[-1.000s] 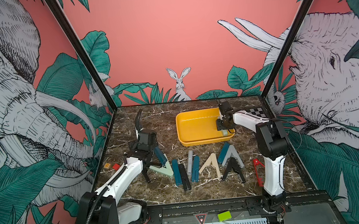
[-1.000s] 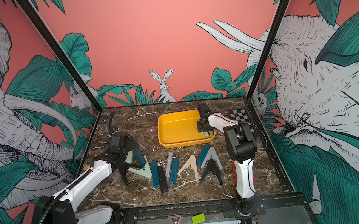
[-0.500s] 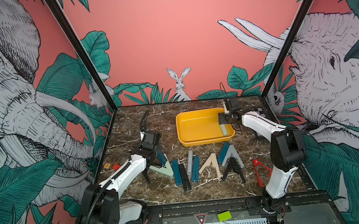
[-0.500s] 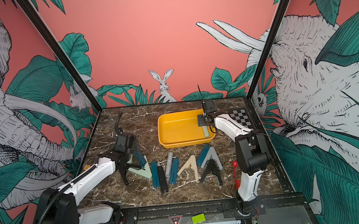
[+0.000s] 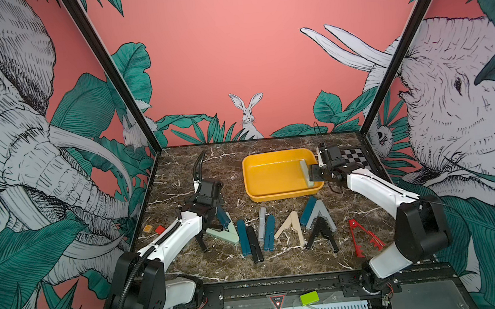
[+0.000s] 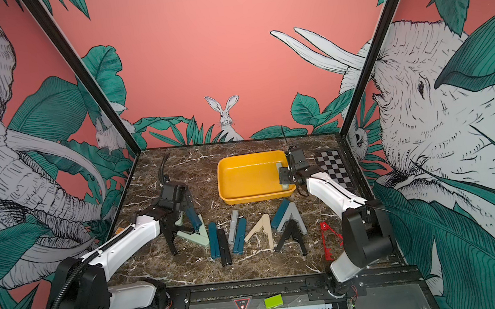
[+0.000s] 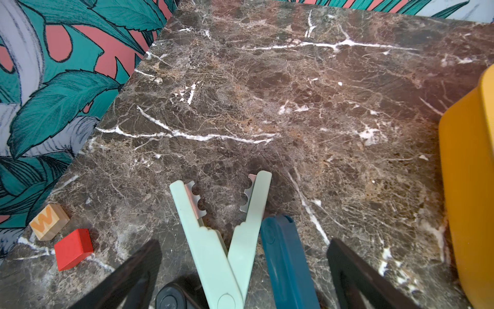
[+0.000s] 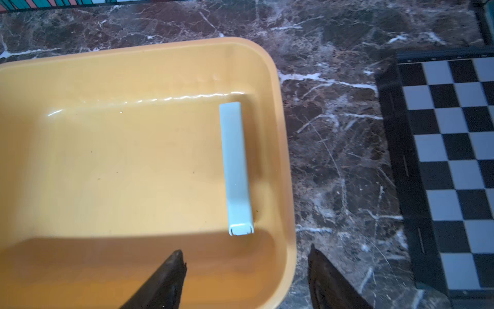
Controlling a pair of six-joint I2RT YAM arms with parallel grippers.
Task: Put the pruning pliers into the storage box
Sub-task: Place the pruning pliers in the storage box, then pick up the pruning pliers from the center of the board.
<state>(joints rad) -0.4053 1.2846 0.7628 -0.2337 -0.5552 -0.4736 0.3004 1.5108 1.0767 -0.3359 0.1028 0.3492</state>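
Right gripper (image 8: 246,252), spread and empty, hangs just beside the pale folded plastic pliers (image 8: 236,168) lying inside the yellow plastic storage box (image 8: 107,61); left gripper (image 7: 244,243), spread wide, straddles mint V-shaped pliers (image 7: 211,240), likely for pickup

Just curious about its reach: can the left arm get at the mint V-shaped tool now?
Probably yes: the open left hand hangs right over the mint pliers, though the teal pliers lie close beside them.

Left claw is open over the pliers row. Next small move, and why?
Probably shift the left claw slightly off the teal pliers before closing. Its open fingers straddle both the mint V-shaped pliers and the teal one beside them, so closing now would likely pinch two.
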